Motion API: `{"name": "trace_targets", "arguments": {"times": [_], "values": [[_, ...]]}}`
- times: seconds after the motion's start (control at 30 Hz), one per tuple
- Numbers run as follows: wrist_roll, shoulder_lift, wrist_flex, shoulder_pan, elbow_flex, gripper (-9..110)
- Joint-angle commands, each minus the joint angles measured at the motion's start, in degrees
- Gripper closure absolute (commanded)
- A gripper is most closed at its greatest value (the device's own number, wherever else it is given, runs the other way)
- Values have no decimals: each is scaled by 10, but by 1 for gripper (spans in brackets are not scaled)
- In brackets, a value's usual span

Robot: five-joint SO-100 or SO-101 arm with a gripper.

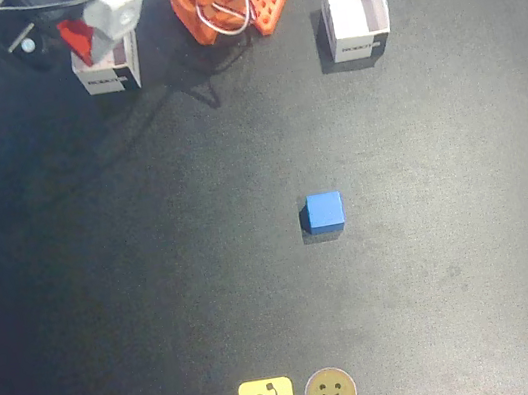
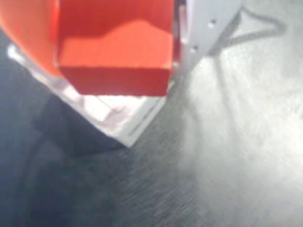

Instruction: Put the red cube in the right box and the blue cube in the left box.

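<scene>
A held red cube over a white box, and a dark, scuffed tabletop (image 1: 161, 306) under glare.

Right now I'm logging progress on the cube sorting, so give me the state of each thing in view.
red cube: held in the hand, above a white box, not yet released.
hand: shut on the red cube, over the box at the fixed view's upper left.
box under the hand: open-topped, upright, contents hidden.
other white box: open-topped, upright, empty.
blue cube: resting on the table, untouched.
</scene>
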State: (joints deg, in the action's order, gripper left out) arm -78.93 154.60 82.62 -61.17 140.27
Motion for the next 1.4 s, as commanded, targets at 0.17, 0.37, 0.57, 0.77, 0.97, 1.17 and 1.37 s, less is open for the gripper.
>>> {"name": "trace_targets", "arguments": {"times": [0.17, 0.37, 0.57, 0.77, 0.97, 1.17, 1.37], "values": [[-10, 6, 7, -59, -4, 90], [-6, 9, 5, -83, -3, 89], [-14, 13, 5, -81, 2, 87], [-7, 25, 2, -76, 6, 85], [9, 48, -3, -48, 14, 78], [-10, 53, 3, -45, 16, 85], [10, 54, -18, -43, 17, 90]]}}
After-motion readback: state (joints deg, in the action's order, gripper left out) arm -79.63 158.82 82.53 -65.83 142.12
